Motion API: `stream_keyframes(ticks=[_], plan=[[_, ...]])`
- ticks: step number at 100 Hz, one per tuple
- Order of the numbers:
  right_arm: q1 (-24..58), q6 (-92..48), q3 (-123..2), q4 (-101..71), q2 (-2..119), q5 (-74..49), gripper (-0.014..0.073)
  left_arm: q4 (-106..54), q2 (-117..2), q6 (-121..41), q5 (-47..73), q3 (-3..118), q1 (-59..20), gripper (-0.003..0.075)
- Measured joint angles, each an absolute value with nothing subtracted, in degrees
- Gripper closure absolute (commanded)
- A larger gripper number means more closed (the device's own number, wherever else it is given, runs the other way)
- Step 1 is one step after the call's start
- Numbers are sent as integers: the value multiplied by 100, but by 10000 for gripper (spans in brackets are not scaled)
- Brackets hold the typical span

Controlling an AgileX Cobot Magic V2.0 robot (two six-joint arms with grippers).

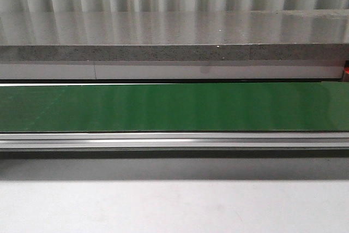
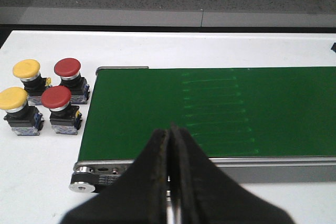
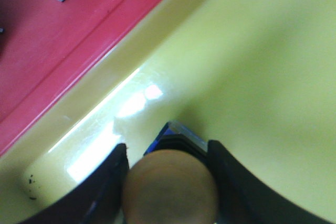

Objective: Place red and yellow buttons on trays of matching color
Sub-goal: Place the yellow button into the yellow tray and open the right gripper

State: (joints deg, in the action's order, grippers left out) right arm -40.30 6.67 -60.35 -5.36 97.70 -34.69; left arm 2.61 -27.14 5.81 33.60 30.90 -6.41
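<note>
Buttons: four wait in a cluster on the white table (image 2: 220, 45), at nine o'clock from the green belt (image 2: 220, 108) in my left wrist view; a fifth is in my right gripper.
Yellow tray (image 3: 262, 51): fills most of my right wrist view, its floor right under the held piece; the red tray (image 3: 63, 40) lies touching it at ten o'clock.
Right gripper (image 3: 168, 182): clamped on a yellow-capped button (image 3: 170, 187), blurred; I judge it at the release point.
Step in hand: I would lower until the base sits flat, then part the jaws slowly so it does not tip.
Left gripper (image 2: 169, 182): fingers pressed together on nothing, above the belt's near edge.
Waiting group: two yellow buttons (image 2: 20, 103), two red buttons (image 2: 62, 90), all upright.
Room: front view shows belt, aluminium rail (image 1: 174, 140) and a grey stone ledge (image 1: 174, 36).
</note>
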Motion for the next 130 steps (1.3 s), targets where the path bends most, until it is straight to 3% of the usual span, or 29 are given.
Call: stream_keyframes(ticks=[11,18,54,108,130], plan=[[-4030,678,-6035,-536,9770,-3455,25,261,-2714,581,3360,3090,-641,740],[-4030,681,-6035,-536,9773,-3455,-24,261,-2714,581,3360,3090,-641,740],[-3700,681,-6033,-563,8902,-3455,-21,261,-2714,581,3360,3090,-641,740],[-1208,107,-5332,-585,6131,-3612,-21,261,-2714,581,3360,3090,-641,740],[-713,-84,-4789,-597,5082,-4136,-16,261,-2714,581,3360,3090,-641,740]])
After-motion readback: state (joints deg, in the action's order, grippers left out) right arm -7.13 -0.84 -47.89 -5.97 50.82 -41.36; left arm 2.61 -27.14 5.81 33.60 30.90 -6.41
